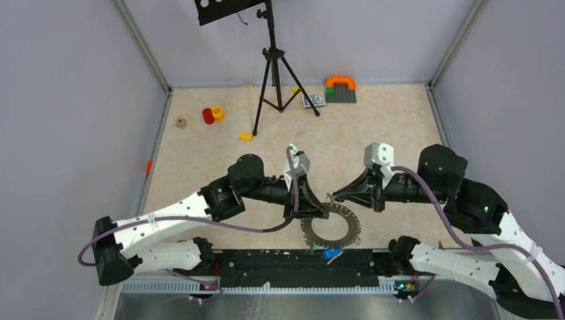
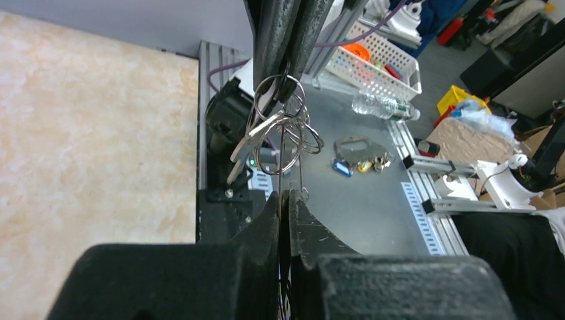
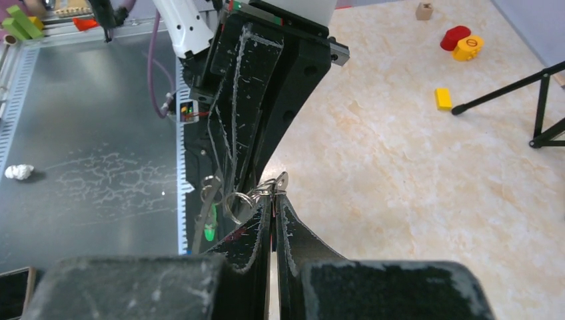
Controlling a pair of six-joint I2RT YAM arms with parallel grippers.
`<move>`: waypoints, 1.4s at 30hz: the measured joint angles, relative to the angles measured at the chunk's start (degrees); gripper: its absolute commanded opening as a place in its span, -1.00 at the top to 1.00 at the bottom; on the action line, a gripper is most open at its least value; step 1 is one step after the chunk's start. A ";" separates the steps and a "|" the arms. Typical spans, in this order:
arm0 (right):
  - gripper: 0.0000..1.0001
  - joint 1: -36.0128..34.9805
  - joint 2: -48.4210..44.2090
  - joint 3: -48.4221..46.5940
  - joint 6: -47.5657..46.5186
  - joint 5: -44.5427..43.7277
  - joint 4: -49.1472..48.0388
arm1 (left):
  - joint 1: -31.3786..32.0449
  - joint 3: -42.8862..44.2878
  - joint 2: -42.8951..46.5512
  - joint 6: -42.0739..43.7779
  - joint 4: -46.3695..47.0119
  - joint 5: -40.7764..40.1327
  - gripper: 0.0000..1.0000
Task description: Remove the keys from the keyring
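Observation:
The keyring, a large flat grey ring, hangs tilted over the table's near edge between my two grippers. My left gripper is shut on its upper rim; in the left wrist view the ring runs edge-on between the shut fingers. My right gripper faces it and is shut on a small silver key with split rings. Those split rings and a key hang from the right fingers. A blue tag and a green tag dangle low; the green tag also shows in the right wrist view.
A black tripod stands at the back centre. Small toys lie to either side of it: a red and yellow piece, a yellow block, a grey plate with an orange arch. A loose key bunch lies on the metal bench below.

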State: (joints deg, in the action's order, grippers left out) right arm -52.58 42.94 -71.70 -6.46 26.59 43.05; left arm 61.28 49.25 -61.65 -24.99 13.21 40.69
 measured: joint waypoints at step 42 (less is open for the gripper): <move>-0.10 -0.04 -5.57 20.33 8.57 -2.32 -11.52 | 0.22 27.56 -6.49 32.09 -68.76 -1.70 1.00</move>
State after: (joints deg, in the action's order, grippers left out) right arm -52.62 37.36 -51.37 2.11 24.27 31.53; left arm 61.49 76.82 -68.14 7.09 -55.55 38.98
